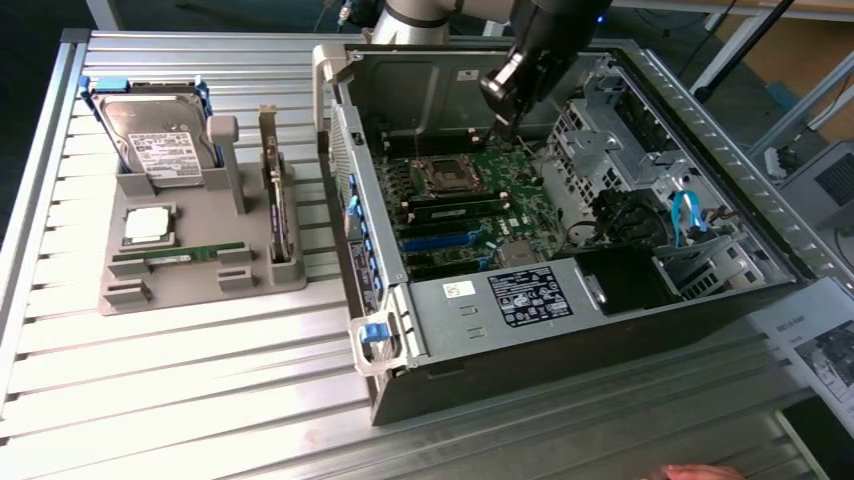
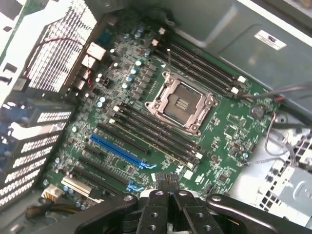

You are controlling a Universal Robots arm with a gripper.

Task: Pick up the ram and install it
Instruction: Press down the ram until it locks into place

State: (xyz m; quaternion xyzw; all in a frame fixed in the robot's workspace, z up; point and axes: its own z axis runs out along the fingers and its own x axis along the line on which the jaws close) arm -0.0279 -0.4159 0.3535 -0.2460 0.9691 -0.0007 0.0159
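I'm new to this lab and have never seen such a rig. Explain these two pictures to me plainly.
The dark robot arm reaches into an open computer case on a slatted metal table. The exterior view looks down from off the arm; the wrist view rides on it, showing the motherboard, its empty processor socket and the gripper, fingers pressed together, holding nothing. The ram, a thin green stick, lies in the grey holder beside the case, with a hard drive.

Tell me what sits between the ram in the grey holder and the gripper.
In the exterior view, the case's open side wall stands between the ram and the gripper over the motherboard.
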